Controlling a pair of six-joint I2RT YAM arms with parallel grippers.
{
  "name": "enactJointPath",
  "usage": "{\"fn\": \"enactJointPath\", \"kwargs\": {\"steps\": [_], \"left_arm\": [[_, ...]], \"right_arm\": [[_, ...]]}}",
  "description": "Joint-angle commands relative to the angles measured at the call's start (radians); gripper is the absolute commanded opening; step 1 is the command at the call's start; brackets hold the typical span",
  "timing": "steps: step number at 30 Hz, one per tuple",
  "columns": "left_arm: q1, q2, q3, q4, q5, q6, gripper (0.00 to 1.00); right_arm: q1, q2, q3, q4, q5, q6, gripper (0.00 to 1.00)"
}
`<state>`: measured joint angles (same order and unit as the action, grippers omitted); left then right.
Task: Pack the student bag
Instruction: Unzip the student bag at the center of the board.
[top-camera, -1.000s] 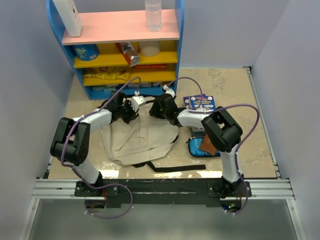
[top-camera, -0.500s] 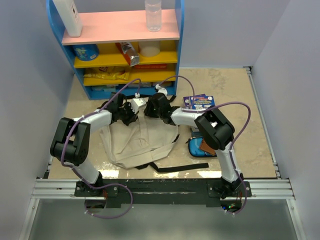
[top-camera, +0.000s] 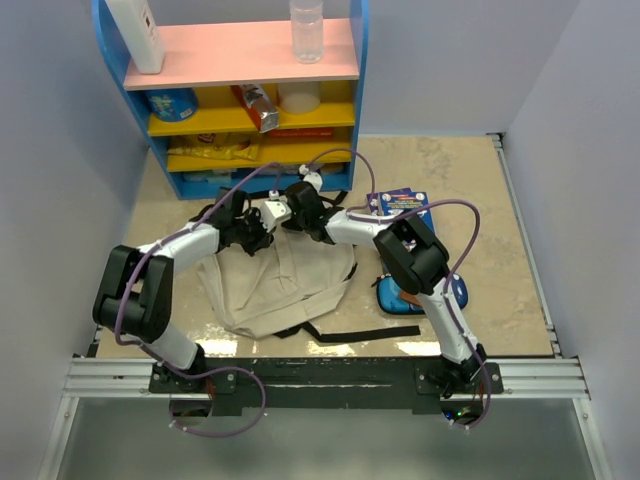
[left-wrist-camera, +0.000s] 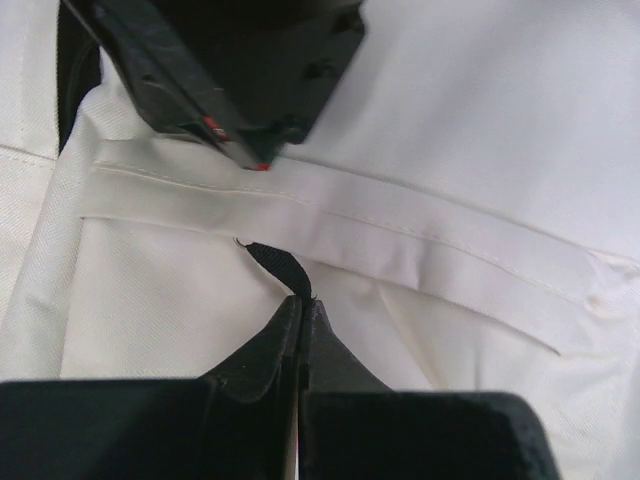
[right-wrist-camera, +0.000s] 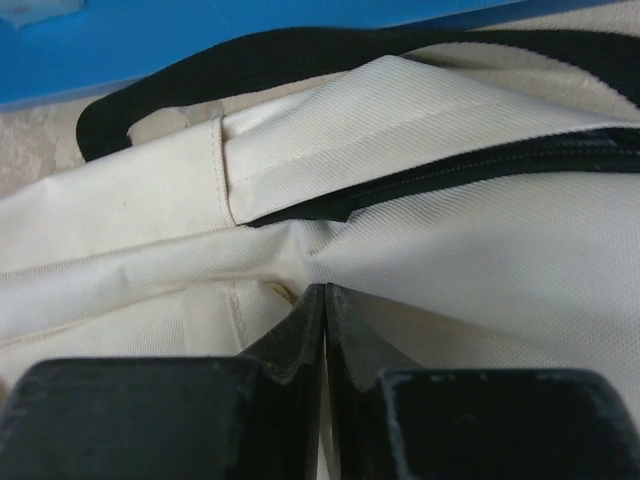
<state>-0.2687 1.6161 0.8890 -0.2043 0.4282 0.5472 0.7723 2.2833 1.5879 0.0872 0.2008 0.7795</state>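
Left gripper (left-wrist-camera: 300, 303): pressed tight, pinching a black tab (left-wrist-camera: 272, 262) at the bag's top edge.
Bag (top-camera: 270, 285): flat on the worktop (top-camera: 480, 200), left of centre, just in front of the shelf (top-camera: 240, 55), both grippers at its far end.
Right gripper (right-wrist-camera: 323, 292): pressed together, nipping cream bag fabric below the zip (right-wrist-camera: 480, 160).
Pencil case (top-camera: 388, 297): right of the bag, under the right arm.

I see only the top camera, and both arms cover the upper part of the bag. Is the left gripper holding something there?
Observer: Yes. The left wrist view shows the left gripper shut on a small black tab of the student bag.
Operator: And the right one?
Observer: The right gripper is shut too. It pinches a pucker of the cream fabric just below the black zipper.
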Motion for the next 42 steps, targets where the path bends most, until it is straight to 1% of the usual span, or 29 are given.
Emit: {"fn": "enactJointPath", "kwargs": {"steps": [1,5,11,16,20,21,25,26,27,28,29,30,31,32,33,35,36,38,42], "left_arm": [[-0.009,-0.107,-0.022,-0.139,0.083,0.056,0.0],[-0.015,-0.174,-0.028,-0.22,0.11,0.091,0.0],[-0.043,-0.199,-0.022,-0.38,0.138,0.17,0.0],[-0.086,-0.222,-0.018,-0.527,0.161,0.232,0.0],[-0.121,-0.257,0.001,-0.651,0.228,0.315,0.0],[-0.124,-0.262,0.007,-0.703,0.239,0.329,0.0],[-0.138,-0.289,0.031,-0.796,0.28,0.388,0.0],[-0.138,-0.295,0.031,-0.799,0.279,0.392,0.0],[-0.138,-0.297,0.03,-0.793,0.273,0.385,0.01],[-0.138,-0.298,0.021,-0.781,0.261,0.364,0.04],[-0.139,-0.298,0.016,-0.758,0.238,0.353,0.15],[-0.138,-0.3,0.004,-0.742,0.225,0.341,0.19],[-0.138,-0.303,-0.004,-0.727,0.213,0.318,0.22],[-0.135,-0.312,-0.012,-0.69,0.195,0.303,0.25],[-0.133,-0.317,-0.019,-0.669,0.187,0.286,0.25],[-0.116,-0.329,-0.027,-0.62,0.184,0.255,0.24],[-0.107,-0.331,-0.03,-0.609,0.187,0.247,0.23],[-0.093,-0.332,-0.033,-0.578,0.184,0.226,0.22],[-0.087,-0.331,-0.045,-0.558,0.181,0.214,0.2]], "right_arm": [[-0.01,0.083,0.04,-0.174,0.121,0.055,0.06],[-0.013,0.099,0.052,-0.208,0.137,0.089,0.04],[-0.015,0.097,0.084,-0.259,0.187,0.119,0.01],[-0.027,0.088,0.095,-0.296,0.216,0.13,0.0],[-0.042,0.084,0.086,-0.305,0.215,0.135,0.0],[-0.05,0.081,0.083,-0.305,0.215,0.136,0.0],[-0.059,0.065,0.069,-0.3,0.21,0.136,0.0],[-0.059,0.059,0.06,-0.302,0.206,0.136,0.02],[-0.061,0.048,0.054,-0.297,0.2,0.132,0.07],[-0.059,0.024,0.043,-0.285,0.189,0.123,0.26],[-0.057,0.006,0.014,-0.259,0.18,0.113,0.35],[-0.054,-0.013,-0.006,-0.245,0.169,0.093,0.42],[-0.053,-0.06,-0.029,-0.235,0.161,0.087,0.51],[-0.05,-0.088,-0.089,-0.198,0.14,0.078,0.55],[-0.044,-0.114,-0.124,-0.169,0.126,0.06,0.57],[-0.034,-0.197,-0.233,-0.097,0.094,0.041,0.58],[-0.018,-0.223,-0.264,-0.092,0.085,0.02,0.58],[0.008,-0.266,-0.32,-0.058,0.089,-0.005,0.57],[0.091,-0.306,-0.358,-0.047,0.117,-0.06,0.57]]}}
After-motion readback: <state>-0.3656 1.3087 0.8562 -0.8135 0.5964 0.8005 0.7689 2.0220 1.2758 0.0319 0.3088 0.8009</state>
